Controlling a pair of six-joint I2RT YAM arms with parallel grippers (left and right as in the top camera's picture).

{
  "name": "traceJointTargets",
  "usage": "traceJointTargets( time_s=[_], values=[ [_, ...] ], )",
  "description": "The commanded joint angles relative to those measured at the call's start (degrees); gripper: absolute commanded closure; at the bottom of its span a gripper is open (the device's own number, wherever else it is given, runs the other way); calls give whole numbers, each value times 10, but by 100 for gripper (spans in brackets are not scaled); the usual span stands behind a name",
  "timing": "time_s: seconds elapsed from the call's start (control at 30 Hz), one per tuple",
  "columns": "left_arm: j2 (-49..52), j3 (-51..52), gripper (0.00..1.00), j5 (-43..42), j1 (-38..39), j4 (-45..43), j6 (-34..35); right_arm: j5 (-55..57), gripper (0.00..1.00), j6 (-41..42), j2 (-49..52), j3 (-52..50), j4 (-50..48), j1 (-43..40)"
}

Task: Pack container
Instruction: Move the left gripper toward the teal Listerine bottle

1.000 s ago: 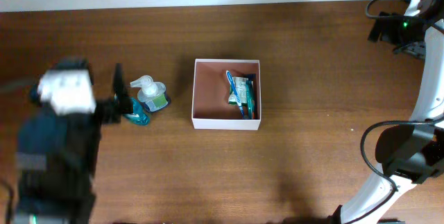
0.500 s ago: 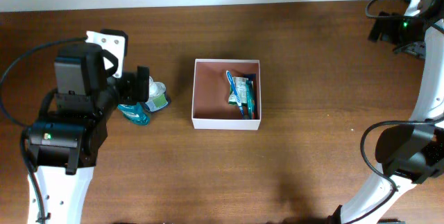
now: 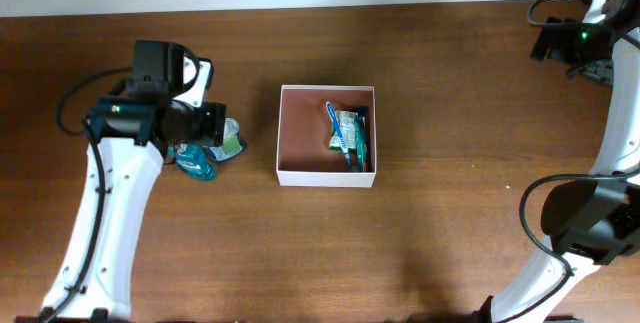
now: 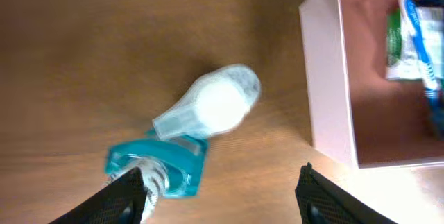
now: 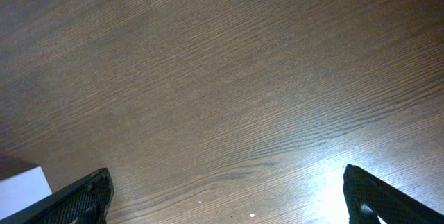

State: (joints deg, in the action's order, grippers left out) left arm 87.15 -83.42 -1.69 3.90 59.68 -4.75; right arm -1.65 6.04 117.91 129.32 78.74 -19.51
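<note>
The left arm, which a second ago was blurred at the table's left edge, is now reaching over the two bottles. Its left hand [image 4: 222, 195] is narrowing from full spread, its fingers still parted and clamping nothing. The white-capped pump bottle [image 4: 218, 102] is lying ahead of them, the teal bottle [image 4: 170, 165] beside one finger. A bottle pickup appears to be starting.

The right hand [image 5: 222, 196] is hanging released over the bare table [image 3: 450, 113].

The container [image 3: 320, 177] is sitting mid-table, just right of the bottles. It is square and shallow, with white walls and a reddish-brown floor, and is carrying a blue toothbrush [image 3: 338, 133] and a green packet [image 3: 350, 128] along its right side.
</note>
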Motion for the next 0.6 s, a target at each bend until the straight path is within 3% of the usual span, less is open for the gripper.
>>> traceJointTargets(
  time_s=[0.0, 0.27, 0.43, 0.53, 0.57],
  values=[
    [0, -5, 30, -89, -49, 30, 12, -5, 1, 5, -11, 3, 0, -1],
    [-1, -5, 31, -83, -96, 48, 4, -5, 1, 5, -11, 3, 0, -1],
    [5, -5, 31, -3, -96, 35, 1, -5, 1, 5, -11, 3, 0, -1],
    [13, -5, 29, 6, -96, 24, -11, -5, 1, 5, -11, 3, 0, -1],
    [17, -5, 24, 6, -96, 20, -20, -5, 2, 5, -11, 3, 0, -1]
  ],
)
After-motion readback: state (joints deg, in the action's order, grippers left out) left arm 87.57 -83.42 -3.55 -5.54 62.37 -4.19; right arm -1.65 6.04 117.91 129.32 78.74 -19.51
